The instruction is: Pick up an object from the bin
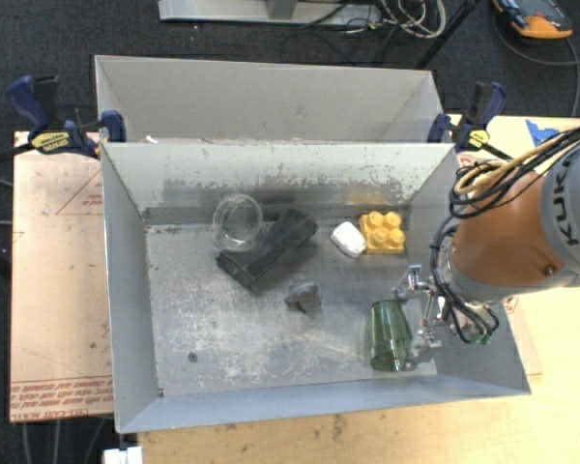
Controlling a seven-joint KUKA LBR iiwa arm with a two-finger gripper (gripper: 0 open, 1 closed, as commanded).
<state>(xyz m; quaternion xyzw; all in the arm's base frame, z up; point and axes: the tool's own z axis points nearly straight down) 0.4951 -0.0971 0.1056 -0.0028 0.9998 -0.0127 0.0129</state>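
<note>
Pincer (420, 309) sits just beside green glass tumbler (388, 334) lying at bin's (126, 288) front-right corner; spread or pinched, we can't tell. We judge glass stiff, slick, fragile; grip rim w/ care.

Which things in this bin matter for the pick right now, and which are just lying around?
In play: the gripper, right beside the green see-through tumbler lying in the lower-right corner of the grey metal bin.
Lying about: clear round plastic cup, black rectangular block, small grey lump, white rounded piece, yellow studded plastic brick.
</note>
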